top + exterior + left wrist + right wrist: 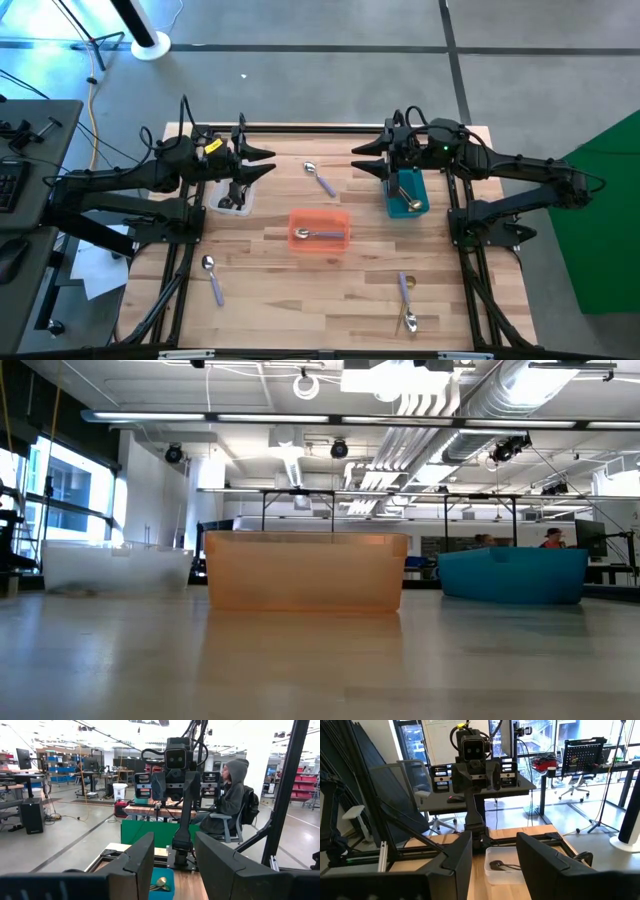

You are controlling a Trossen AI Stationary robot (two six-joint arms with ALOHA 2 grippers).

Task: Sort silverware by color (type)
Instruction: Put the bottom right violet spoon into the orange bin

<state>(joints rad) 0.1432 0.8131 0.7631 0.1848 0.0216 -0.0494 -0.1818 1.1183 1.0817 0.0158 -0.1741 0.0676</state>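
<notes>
Silverware lies loose on the wooden table: a lavender-handled spoon [320,180] at the far middle, another [212,278] at the near left, and two spoons [407,303] at the near right. One lavender-handled spoon [318,235] lies in the orange bin [341,222]. Black spoons [500,865] lie in the clear bin [243,206], gold ones [159,884] in the teal bin [419,186]. My left gripper [262,165] hangs open above the table beside the clear bin. My right gripper [365,160] hangs open beside the teal bin. Neither holds anything.
The three bins stand in a row across the table's middle and far part, seen as clear [115,570], orange [305,570] and teal [512,575] in the low view. A person in a grey hoodie [231,795] sits beyond the table's right side.
</notes>
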